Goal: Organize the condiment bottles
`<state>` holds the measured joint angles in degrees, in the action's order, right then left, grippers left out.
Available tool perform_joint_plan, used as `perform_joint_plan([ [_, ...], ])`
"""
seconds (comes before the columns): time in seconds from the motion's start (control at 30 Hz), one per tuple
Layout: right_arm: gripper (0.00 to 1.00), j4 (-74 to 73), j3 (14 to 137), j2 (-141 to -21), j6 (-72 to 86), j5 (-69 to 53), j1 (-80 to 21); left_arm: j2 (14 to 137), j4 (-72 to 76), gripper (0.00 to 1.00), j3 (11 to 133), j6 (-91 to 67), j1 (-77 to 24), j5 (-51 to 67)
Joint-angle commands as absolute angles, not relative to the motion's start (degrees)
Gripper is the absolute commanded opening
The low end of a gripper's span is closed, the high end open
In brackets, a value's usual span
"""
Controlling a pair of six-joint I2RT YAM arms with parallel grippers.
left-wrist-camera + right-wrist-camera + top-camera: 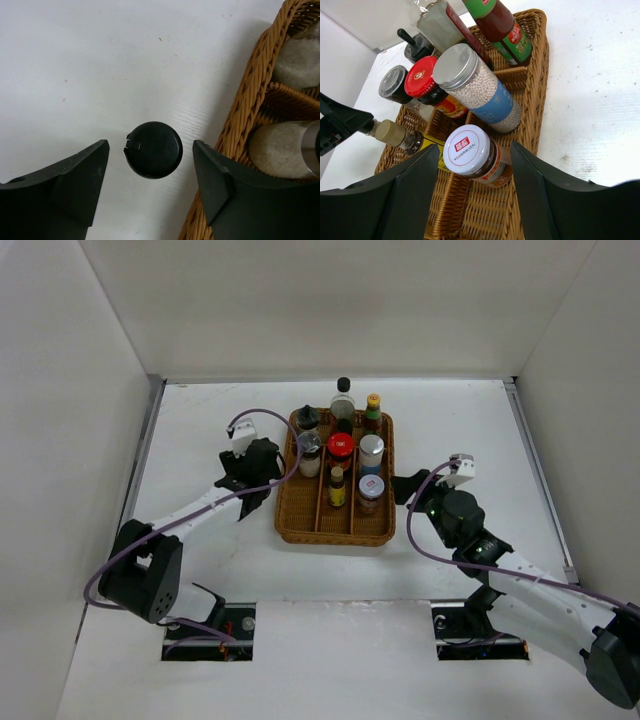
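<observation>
Basket (pixel 335 528) has three lanes and holds eight bottles. Two stand in its left lane: a black grinder (pixel 307 419) and a grey-capped shaker (pixel 309 450). Three stand in the middle: a tall bottle (pixel 343 398), a red-capped jar (pixel 341 445) and a tan-capped bottle (pixel 337 485). Three stand on the right: a yellow-capped bottle (pixel 373 410), a silver-lidded jar (pixel 371 450) and a white-lidded jar (pixel 465 150). The ninth bottle (pixel 152 150), black-capped, stands on the table (pixel 75 60) just outside the basket's left wall. The left gripper (pixel 150 146) straddles it, fingers spread and clear of the cap, one finger (pixel 235 190) close against the wicker. The right gripper (pixel 474 149) hangs at the basket's right side, fingers apart and empty, facing the white-lidded jar.
</observation>
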<state>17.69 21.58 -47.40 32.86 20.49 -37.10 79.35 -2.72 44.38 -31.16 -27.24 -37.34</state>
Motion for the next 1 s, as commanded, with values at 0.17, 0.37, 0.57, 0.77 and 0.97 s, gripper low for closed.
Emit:
perform_joint_plan([
  [0.17,0.66,21.6,22.3,-47.4,32.9,20.2,-37.0,80.0,2.3,0.41,43.6,-31.4,-26.4,-35.9],
  [0.37,0.66,21.6,22.4,-47.4,32.8,20.3,-37.0,72.0,-0.2,0.32,44.0,-29.6,-27.6,-37.8],
  [0.57,0.66,21.6,22.4,-47.3,32.8,20.2,-37.2,63.5,-7.4,0.32,49.9,-26.5,-33.2,-39.5],
  [0.77,0.66,21.4,22.3,-46.9,32.9,20.3,-37.3,64.6,-10.1,0.31,53.8,-26.7,-44.3,-40.3],
  [0.97,0.67,21.1,22.2,-46.1,32.9,20.4,-37.3,70.6,-9.5,0.31,54.0,-28.9,-49.4,-40.8],
])
